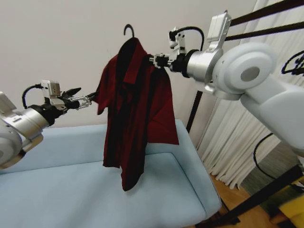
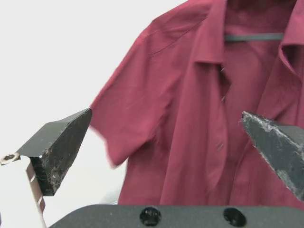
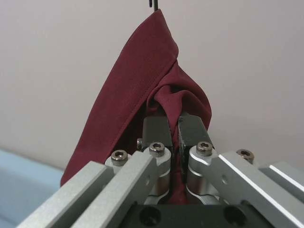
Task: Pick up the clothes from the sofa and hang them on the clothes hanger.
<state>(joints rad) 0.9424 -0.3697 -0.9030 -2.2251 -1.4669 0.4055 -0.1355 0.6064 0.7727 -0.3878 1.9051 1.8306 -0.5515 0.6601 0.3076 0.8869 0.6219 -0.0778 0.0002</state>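
Nearest, the left hand (image 1: 87, 100) has its black fingers apart, reaching toward the short sleeve of the dark red button-up shirt (image 1: 137, 109) without gripping it. Farther up, the right hand (image 1: 155, 60) is clamped on a fold of cloth at the shirt's other shoulder and bears the garment, which hangs in the air above the right end of the pale blue sofa (image 1: 71, 190). A thin black hanger hook (image 1: 129, 30) rises from the collar, and the dark rack rails (image 1: 259, 16) lie beyond at the right. The step looks like carrying the shirt to a rail. It calls for a firm right clamp, the left hand staying open beside the sleeve, and the hook held upright and free.
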